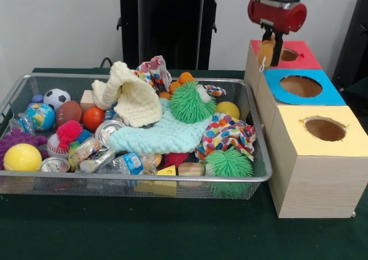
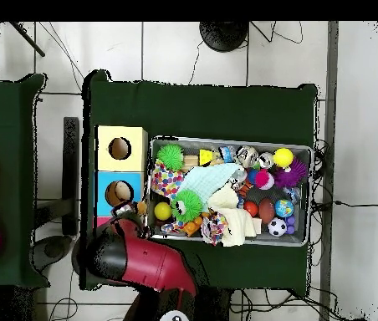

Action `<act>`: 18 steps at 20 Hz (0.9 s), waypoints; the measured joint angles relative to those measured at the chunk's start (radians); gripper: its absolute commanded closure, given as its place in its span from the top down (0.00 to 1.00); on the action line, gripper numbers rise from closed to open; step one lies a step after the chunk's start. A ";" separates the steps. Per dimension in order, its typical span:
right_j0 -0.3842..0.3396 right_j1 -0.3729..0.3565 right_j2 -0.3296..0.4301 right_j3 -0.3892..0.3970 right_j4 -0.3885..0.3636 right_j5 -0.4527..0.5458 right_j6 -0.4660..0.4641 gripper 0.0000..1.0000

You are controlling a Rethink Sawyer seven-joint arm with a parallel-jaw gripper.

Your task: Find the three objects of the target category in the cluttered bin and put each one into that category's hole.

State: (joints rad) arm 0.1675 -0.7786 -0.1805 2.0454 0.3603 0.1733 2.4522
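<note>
The cluttered bin (image 1: 17, 90), a wide wire-mesh tray, holds balls, cans, cloths, wooden blocks and spiky green toys (image 1: 192, 102). It also shows in the overhead view (image 2: 310, 192). My gripper (image 1: 273, 57) hangs at the right, over the near-left part of the red-topped box (image 1: 305, 57), beside its hole (image 1: 288, 54). It is shut on a small tan soft toy (image 1: 265, 52) with a white tag. In the overhead view my red arm (image 2: 138, 259) covers the red box and the gripper.
Three wooden boxes stand in a row right of the bin: red-topped, blue-topped (image 1: 328, 96) and yellow-topped (image 1: 299, 127), each with a round hole. The blue (image 2: 104, 180) and yellow (image 2: 104, 134) tops show from overhead. A dark green cloth (image 1: 172, 231) covers the table.
</note>
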 measured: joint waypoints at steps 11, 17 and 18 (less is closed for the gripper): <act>-0.080 0.007 0.097 0.062 -0.021 -0.094 0.000 0.00; -0.086 0.000 0.102 0.066 -0.024 -0.091 0.000 0.00; -0.085 -0.003 0.102 0.067 -0.024 -0.086 0.000 0.00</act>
State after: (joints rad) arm 0.0820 -0.7816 -0.0789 2.1124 0.3362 0.0869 2.4522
